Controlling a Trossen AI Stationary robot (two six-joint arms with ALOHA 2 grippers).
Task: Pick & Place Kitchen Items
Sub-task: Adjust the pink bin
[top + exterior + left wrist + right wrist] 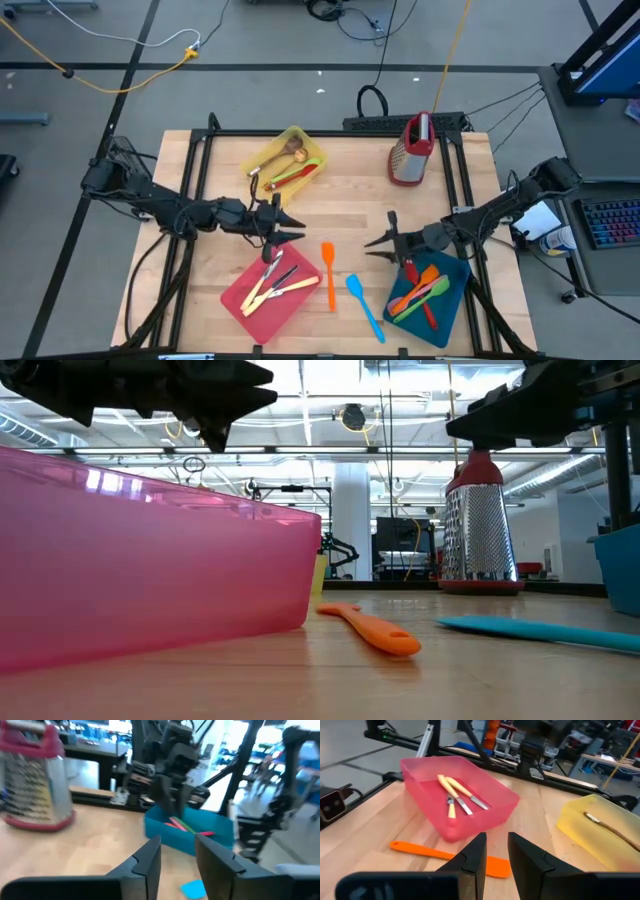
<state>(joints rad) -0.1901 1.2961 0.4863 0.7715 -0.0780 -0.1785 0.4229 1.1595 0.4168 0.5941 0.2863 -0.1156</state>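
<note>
The pink-red tray holds pale-handled cutlery. My left gripper hangs open just beyond the tray's far edge, nothing between its fingers. An orange spatula and a blue spatula lie flat on the wood between the trays. The blue tray holds red, orange and green utensils. My right gripper hovers open at that tray's far left corner, pointing at the orange spatula, its narrow gap empty. The yellow tray holds wooden spoons and a red and green utensil.
A metal box grater with a red top stands at the far right of the table. The grater rises behind the two spatulas in the low view. Bare wood lies between the yellow tray and the grater and in the table's middle.
</note>
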